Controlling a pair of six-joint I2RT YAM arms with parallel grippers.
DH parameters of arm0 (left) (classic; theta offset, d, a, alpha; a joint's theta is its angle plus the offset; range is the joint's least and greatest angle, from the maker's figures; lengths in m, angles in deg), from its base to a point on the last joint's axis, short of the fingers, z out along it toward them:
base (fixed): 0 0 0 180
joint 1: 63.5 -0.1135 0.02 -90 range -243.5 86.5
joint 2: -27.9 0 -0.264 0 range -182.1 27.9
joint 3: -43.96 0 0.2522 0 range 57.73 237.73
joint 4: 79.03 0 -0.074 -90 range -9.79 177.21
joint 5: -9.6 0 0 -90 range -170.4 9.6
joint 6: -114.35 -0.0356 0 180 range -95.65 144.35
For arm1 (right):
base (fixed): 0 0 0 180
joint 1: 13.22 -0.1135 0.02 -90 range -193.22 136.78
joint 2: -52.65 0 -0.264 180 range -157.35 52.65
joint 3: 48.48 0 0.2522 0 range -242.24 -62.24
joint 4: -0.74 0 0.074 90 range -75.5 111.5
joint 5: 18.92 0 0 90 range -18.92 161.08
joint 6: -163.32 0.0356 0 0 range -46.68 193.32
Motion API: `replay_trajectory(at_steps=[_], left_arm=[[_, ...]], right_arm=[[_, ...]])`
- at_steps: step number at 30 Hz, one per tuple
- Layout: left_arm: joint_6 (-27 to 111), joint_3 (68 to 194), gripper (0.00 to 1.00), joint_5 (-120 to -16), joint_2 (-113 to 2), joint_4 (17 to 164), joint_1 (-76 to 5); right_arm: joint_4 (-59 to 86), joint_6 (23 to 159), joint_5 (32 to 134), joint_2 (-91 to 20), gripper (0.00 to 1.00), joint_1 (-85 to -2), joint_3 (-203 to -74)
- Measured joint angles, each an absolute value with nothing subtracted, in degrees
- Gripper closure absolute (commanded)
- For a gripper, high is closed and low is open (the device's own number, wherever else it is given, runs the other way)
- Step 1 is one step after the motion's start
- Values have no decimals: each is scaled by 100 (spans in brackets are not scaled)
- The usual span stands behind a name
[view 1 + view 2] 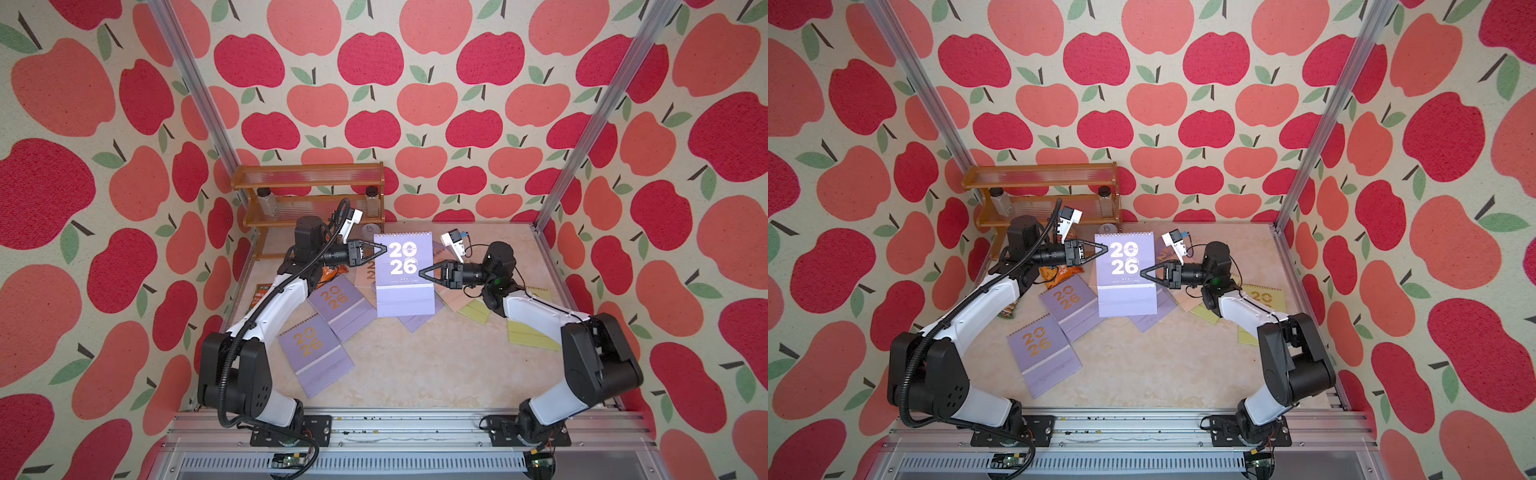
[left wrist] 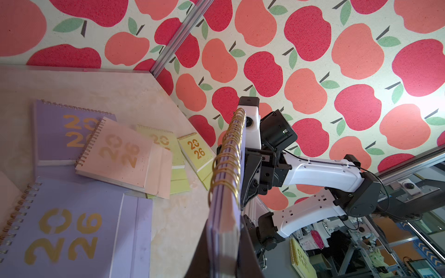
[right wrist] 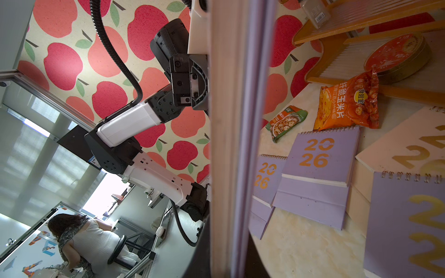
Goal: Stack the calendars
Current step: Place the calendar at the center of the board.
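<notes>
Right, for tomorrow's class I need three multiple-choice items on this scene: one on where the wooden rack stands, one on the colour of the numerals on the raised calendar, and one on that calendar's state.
1. Where on the table does the wooden rack stand?
A. far left corner
B. near right corner
C. centre

2. What colour are the numerals on the raised calendar?
A. gold
B. white
C. black

3. How is that calendar placed?
A. lying flat on the table
B. standing on the rack
C. raised, with the left gripper at one side edge and the right gripper at the other

Answers:
1 A, both top views show it against the back wall on the left.
2 B, its "2026" reads white on lilac.
3 C, both wrist views show it edge-on above the tabletop.
</notes>
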State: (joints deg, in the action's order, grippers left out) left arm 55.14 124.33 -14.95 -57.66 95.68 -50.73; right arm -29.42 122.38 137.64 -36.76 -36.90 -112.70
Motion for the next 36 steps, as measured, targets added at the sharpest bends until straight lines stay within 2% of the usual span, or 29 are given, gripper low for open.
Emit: replay_trajectory(at_steps=[1,3,7,15,22,36], left_arm=[[5437,12436,48,-1538,-5766,9452,-5101],[5284,12466,40,-1576,-5766,9185,-5208],[4963,12571,33,-1687,-5766,8694,-5453],[4777,12593,33,-1750,-5781,8403,-5543],[4799,12593,33,-1742,-5980,8425,-5536],[4799,12593,33,-1722,-6205,8427,-5457]], right_arm=[[-2706,12146,13736,-3597,100,-3688,-11220],[-2061,11873,13644,-3416,100,-3673,-11102],[-107,10985,13338,-2922,100,-3668,-10931],[1827,10352,12862,-2163,100,-3399,-9965],[2610,10269,12571,-2161,100,-2986,-9323],[3702,9565,12444,-2259,100,-2213,-9183]])
